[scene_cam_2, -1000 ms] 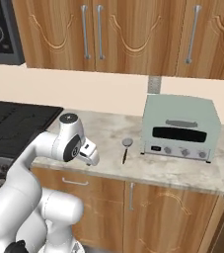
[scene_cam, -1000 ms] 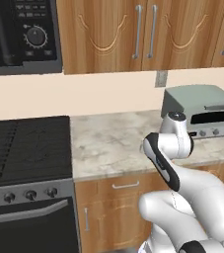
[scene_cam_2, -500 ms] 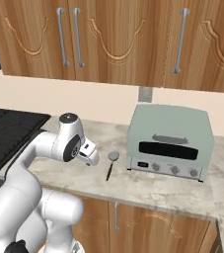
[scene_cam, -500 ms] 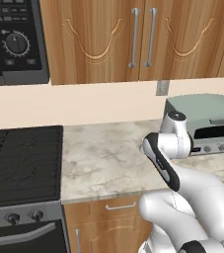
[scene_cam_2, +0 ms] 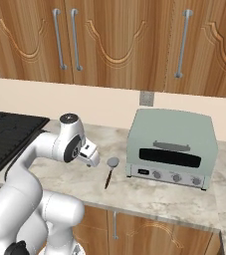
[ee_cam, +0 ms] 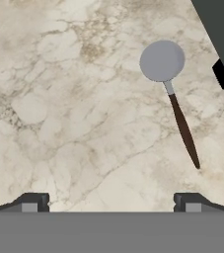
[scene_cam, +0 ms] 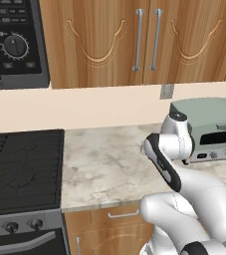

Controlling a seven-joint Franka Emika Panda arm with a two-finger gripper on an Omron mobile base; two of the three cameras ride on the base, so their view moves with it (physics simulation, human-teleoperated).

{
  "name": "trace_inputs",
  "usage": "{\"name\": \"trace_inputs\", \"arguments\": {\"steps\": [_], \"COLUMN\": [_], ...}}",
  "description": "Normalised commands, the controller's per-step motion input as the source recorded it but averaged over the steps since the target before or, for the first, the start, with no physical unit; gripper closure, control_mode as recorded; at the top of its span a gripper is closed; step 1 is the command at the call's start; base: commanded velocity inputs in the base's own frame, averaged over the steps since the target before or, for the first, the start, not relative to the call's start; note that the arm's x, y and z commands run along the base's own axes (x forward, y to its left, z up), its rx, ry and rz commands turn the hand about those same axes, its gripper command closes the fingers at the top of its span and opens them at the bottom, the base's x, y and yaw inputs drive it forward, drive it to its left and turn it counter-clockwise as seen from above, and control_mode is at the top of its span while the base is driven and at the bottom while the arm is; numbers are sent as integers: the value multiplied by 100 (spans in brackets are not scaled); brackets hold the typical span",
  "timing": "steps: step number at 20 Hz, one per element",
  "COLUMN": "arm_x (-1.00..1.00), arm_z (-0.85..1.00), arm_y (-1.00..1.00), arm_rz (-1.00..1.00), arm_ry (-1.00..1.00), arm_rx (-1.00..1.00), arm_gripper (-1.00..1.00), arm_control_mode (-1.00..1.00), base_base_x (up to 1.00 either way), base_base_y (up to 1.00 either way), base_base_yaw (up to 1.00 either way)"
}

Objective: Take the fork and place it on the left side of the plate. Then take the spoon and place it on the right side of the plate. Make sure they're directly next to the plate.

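**Spoon in sight beside the toaster oven, end effector wide open and empty above the counter**

Nearest, low in the right base view: white arm folded back on itself, elbow raised, wrist turned down so the hand camera looks straight onto the stone. Two-finger end effector (ee_cam: 111,202) spread as wide as it goes, dark tips standing far apart at the bottom of the hand view, nothing between them and nothing touched. Probably held that way as a ready stance for a first pick rather than a carry.

Just beyond the tips, bare beige marbled stone counter (ee_cam: 59,108). Further on and off to the right of the tips, slender spoon with a round grey bowl and a thin dark brown handle (ee_cam: 172,99), lying flat, bowl farthest from the hand and handle pointing back toward it. Seen also in the right base view (scene_cam_2: 109,172), just beside the wrist and near the front left corner of the pale green boxy toaster oven (scene_cam_2: 171,147), apart from it. Lying flat and thin: likely needs a straight descent with the jaws across the handle.

Farther still, black stovetop (scene_cam: 20,169) at the counter's left end, then brown wooden wall cabinets with steel handles (scene_cam: 144,40) and a black microwave (scene_cam: 12,40) above.

Fork and plate not to be pointed out here. Judged stage: task barely begun, fork due first, spoon untouched.
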Motion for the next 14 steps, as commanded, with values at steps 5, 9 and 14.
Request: {"name": "trace_inputs", "arguments": {"steps": [5,9,14], "arm_x": [0,0,0], "arm_z": [0,0,0], "arm_y": [0,0,0], "arm_rz": [0,0,0], "arm_ry": [0,0,0], "arm_rx": [0,0,0], "arm_gripper": [-100,-100,-100], "arm_control_mode": [100,100,100], "base_base_x": [0,0,0], "base_base_y": [0,0,0], "base_base_yaw": [0,0,0]}}
